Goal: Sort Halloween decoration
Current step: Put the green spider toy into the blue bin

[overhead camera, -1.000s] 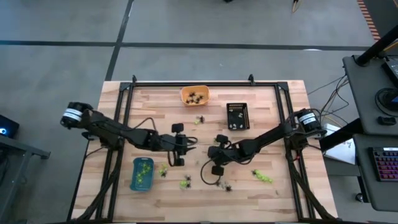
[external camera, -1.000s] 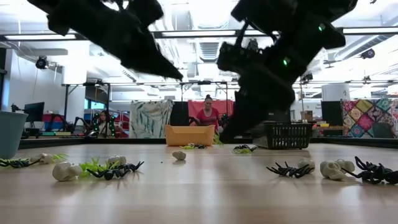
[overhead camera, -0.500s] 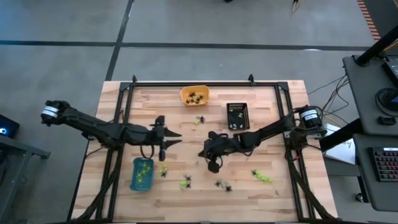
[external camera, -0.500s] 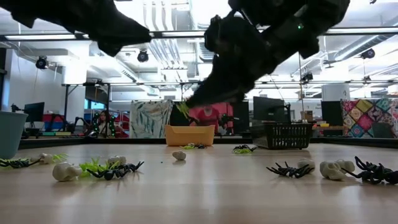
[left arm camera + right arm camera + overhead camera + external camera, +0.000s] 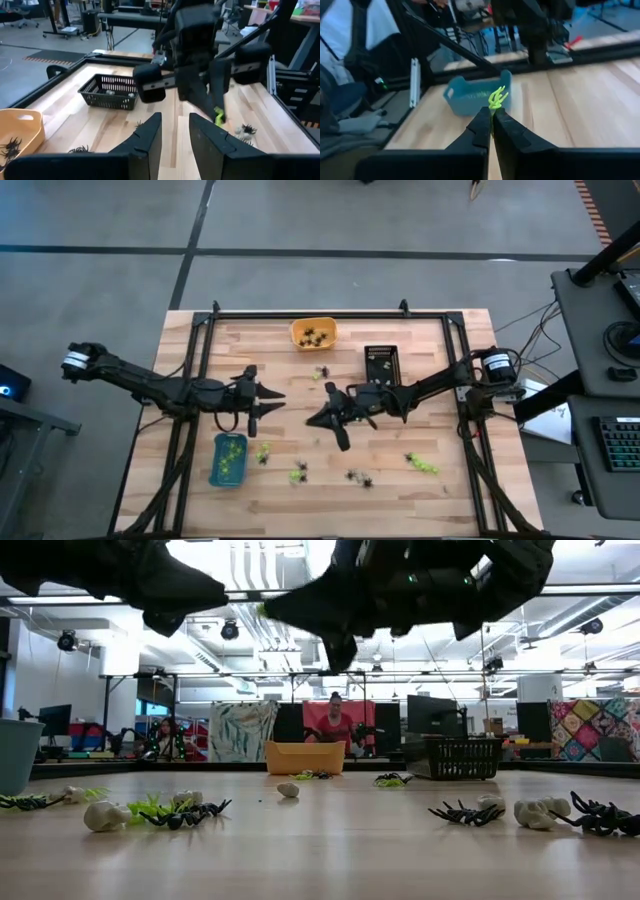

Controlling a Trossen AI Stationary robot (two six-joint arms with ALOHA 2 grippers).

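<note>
My right gripper (image 5: pixel 310 420) hangs level over the middle of the table, pointing toward its left edge, shut on a lime-green pronged trinket (image 5: pixel 496 97). In the left wrist view that trinket (image 5: pixel 218 116) shows at the fingertips. My left gripper (image 5: pixel 272 396) faces it from the left, raised, its fingers (image 5: pixel 150 135) apart with nothing between them. More Halloween decoration lies on the near half of the table: green pieces (image 5: pixel 422 465), (image 5: pixel 297 474) and black spiders (image 5: pixel 357 477). My right gripper pinches the green trinket's stem end (image 5: pixel 493 107) between its two fingertips. The fingers lie level and come from the table's right. The prongs stick out past the tips, and the piece is lifted clear of the table.
A blue tray (image 5: pixel 228 459) with green pieces stands near left, an orange tray (image 5: pixel 313 333) with spiders at the far middle, a black basket (image 5: pixel 382 366) right of it. Whitish pieces and spiders (image 5: pixel 470 811) lie scattered on the wood. People stand in the room beyond.
My right gripper has risen off the table and tipped from pointing down to level, swinging toward the table's left with the green trinket still held. My left gripper has drawn back toward the left edge and risen a little.
</note>
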